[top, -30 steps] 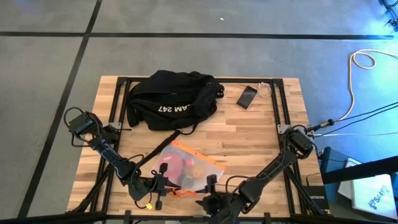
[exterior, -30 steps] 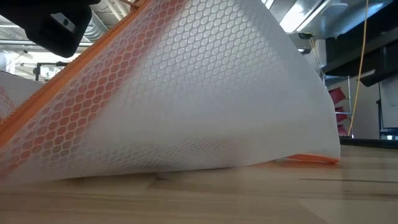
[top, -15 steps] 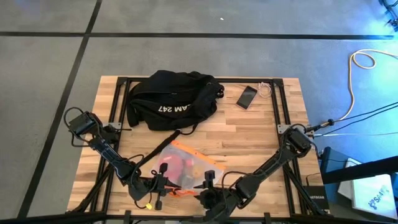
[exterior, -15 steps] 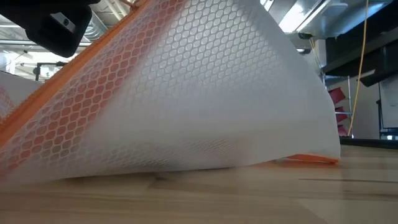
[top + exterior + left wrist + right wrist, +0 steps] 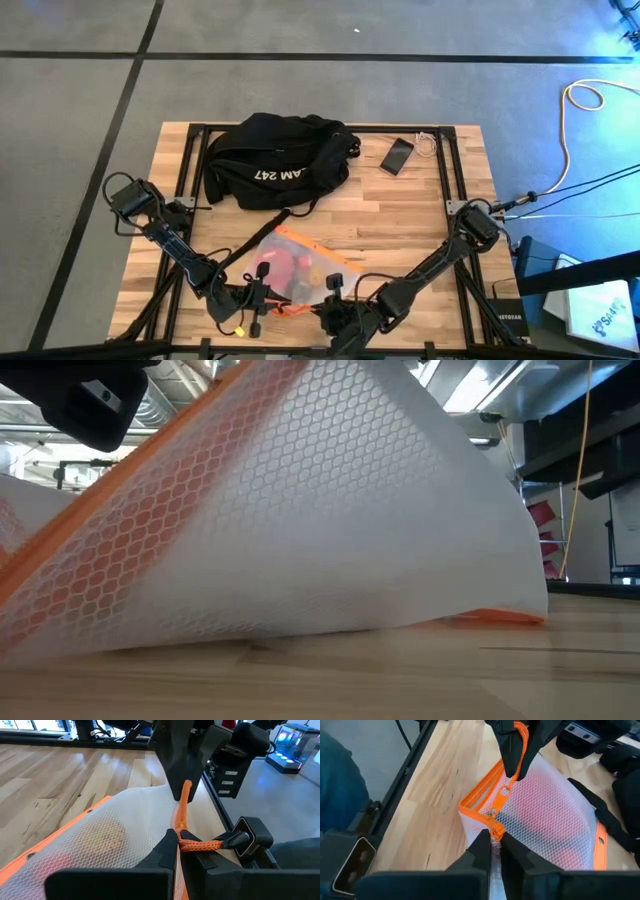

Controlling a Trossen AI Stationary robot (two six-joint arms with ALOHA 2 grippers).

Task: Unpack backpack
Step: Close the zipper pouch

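Two grippers clamp a mesh pouch at the near edge of the wooden bench [image 5: 400, 225].

The large black soft fabric backpack [image 5: 275, 160] lies at the far left-centre, long axis running left to right, white lettering "AM 247" reading upright from above, one strap trailing toward the near side. The left gripper [image 5: 176, 841] is pinched together on the orange cord pull of the white-and-orange mesh zip pouch [image 5: 300, 265]; the right gripper [image 5: 493, 836] is closed on the pouch's near corner. A small flat black phone [image 5: 396, 155] lies right of the backpack.

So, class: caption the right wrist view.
Right gripper fingers pinch the mesh pouch's corner while left gripper holds its orange zipper cord.
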